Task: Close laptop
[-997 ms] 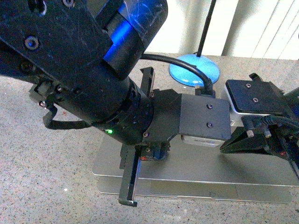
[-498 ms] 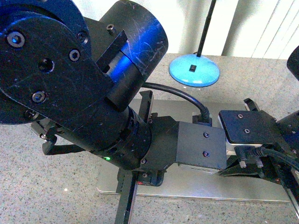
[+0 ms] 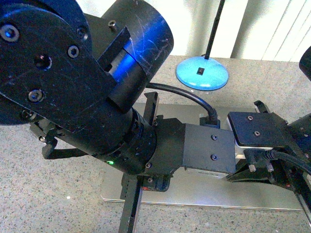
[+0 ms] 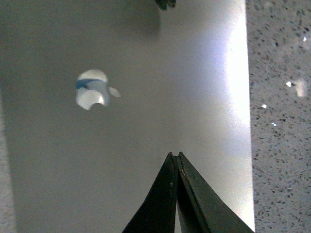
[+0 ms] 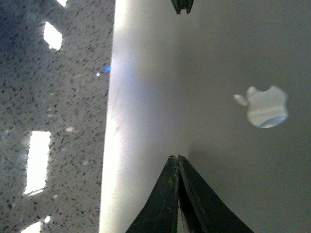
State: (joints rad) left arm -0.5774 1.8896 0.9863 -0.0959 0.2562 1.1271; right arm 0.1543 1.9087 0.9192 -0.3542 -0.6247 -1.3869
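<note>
The laptop (image 3: 209, 191) lies on the counter as a flat silver slab, lid down. Its apple logo (image 4: 92, 91) faces up in the left wrist view and shows again as the logo (image 5: 266, 107) in the right wrist view. My left gripper (image 4: 175, 155) is shut, its tip over the lid (image 4: 146, 126) near the front edge. My right gripper (image 5: 177, 158) is also shut, over the lid (image 5: 209, 73) near the same edge. Neither holds anything. In the front view my bulky left arm (image 3: 97, 107) hides much of the laptop, with the right gripper (image 3: 238, 175) beside it.
A lamp with a blue round base (image 3: 201, 73) and a thin black pole (image 3: 214, 29) stands behind the laptop. The speckled grey counter (image 3: 48, 194) surrounds it. A pale wall and blinds close off the back.
The laptop's front edge showed two layers a second ago and now reads as one flat slab. Both arms have shifted down and closer to the camera.
</note>
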